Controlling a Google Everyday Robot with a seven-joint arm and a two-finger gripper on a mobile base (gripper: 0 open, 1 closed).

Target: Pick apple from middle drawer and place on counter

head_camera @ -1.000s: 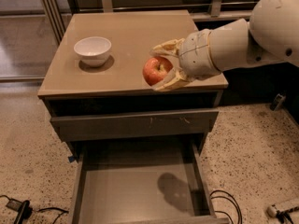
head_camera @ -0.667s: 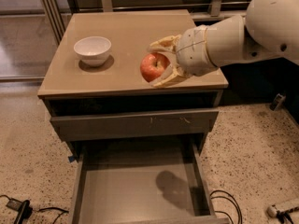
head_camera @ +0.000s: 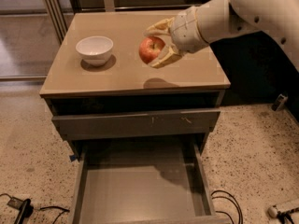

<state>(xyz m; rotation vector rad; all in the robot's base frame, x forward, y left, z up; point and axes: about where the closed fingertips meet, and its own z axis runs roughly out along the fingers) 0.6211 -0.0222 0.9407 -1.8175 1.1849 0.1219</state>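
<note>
My gripper (head_camera: 152,49) is shut on the small red apple (head_camera: 149,50) and holds it in the air above the middle of the tan counter (head_camera: 126,76); the apple's shadow falls on the slab below it. The arm reaches in from the upper right. One finger (head_camera: 160,27) lies over the apple's top and the other under its right side. The middle drawer (head_camera: 140,190) stands pulled open at the bottom of the view, a dark-grey box with a bare bottom and nothing in it.
A white bowl (head_camera: 95,49) stands on the counter's left part, left of the apple. A shut grey drawer front (head_camera: 135,123) with small scratch marks sits above the open drawer. Cables (head_camera: 226,204) and a plug (head_camera: 18,205) lie on the speckled floor.
My gripper has carried the apple a little to the left and farther in over the counter. The bowl and the open drawer have not moved.
</note>
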